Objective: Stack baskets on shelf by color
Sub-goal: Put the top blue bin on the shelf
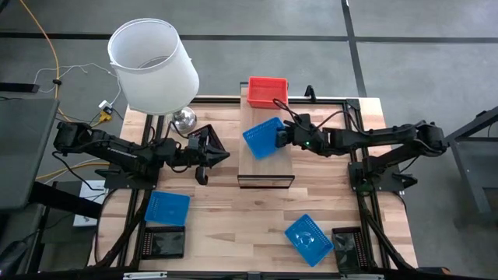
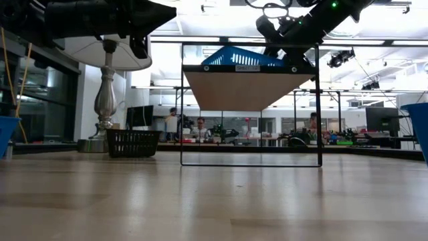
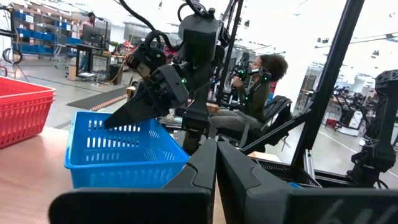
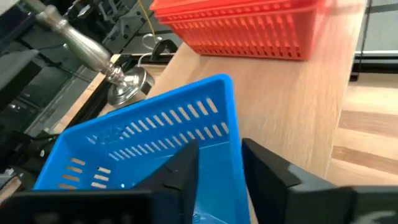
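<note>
On top of the shelf, a long light-wood plank with a straight fine grain on a thin dark frame, a blue basket of slotted plastic mesh sits skewed across the boards, its corners turned off the plank's lines; the right gripper is at this basket's right rim, one dark finger inside the wall and the other outside it, the jaws standing a little apart astride the thin plastic, though whether they press it cannot be told; at the shelf's far end lies a red basket of the same ribbed rectangular make, square to the plank and apart from the blue one; on the butcher-block tabletop two more blue baskets rest, one near left and one near right, tilted; black baskets sit at the near left and near right corners; the left gripper hangs left of the shelf, its fingers closed together on nothing; a white cylindrical lampshade on a turned metal stem stands at the far left.
</note>
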{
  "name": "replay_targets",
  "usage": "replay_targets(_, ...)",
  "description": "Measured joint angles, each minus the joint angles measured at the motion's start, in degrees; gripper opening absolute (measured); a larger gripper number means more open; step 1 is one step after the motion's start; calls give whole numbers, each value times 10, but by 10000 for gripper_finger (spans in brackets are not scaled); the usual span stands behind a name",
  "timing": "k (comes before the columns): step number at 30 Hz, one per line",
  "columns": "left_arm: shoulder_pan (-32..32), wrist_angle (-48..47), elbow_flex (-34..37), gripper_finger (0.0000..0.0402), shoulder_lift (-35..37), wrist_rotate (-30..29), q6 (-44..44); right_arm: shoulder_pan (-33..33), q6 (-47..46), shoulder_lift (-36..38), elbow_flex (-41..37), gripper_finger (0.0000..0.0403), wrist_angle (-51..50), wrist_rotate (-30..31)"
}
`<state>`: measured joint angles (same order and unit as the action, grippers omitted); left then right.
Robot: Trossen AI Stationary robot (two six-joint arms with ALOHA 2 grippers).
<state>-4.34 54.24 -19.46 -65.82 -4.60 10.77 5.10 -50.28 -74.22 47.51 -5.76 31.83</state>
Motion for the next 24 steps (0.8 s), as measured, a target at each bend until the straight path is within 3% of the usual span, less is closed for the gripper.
replay_targets(7, 0, -3, 0, 0, 0, 0, 0, 2, 56, 26, 0, 167, 3, 0)
replay_targets(15, 5, -5, -1, 0, 0, -4, 20, -1, 154, 110, 0, 169, -28, 6)
replay_targets(20, 35, -5, -22, 0, -22, -10, 14, -21, 186, 165, 0, 123, -93, 11)
replay_targets(24, 61, -13, -60, 0, -67, -33, -2, -50, 176, 190, 0, 32, -175, 63)
